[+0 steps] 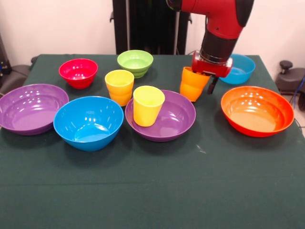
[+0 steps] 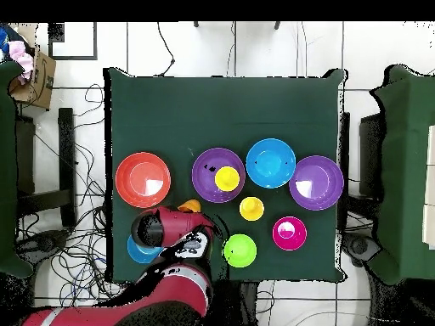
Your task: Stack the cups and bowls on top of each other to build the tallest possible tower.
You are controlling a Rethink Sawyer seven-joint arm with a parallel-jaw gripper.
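My gripper point(image 1: 206, 78) holds orange cup point(image 1: 192, 85) by rim (tilted), just beside purple bowl point(image 1: 178, 119) with yellow cup point(image 1: 148, 105) inside.

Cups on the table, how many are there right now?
3. One yellow cup stands in the middle purple bowl, another yellow cup stands behind it on the cloth, and the tilted orange cup is at the gripper.

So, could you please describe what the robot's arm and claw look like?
The arm is glossy red with rounded housings and a black cylindrical wrist section. Below sits a red block, from which the claw hangs with a thin dark finger.
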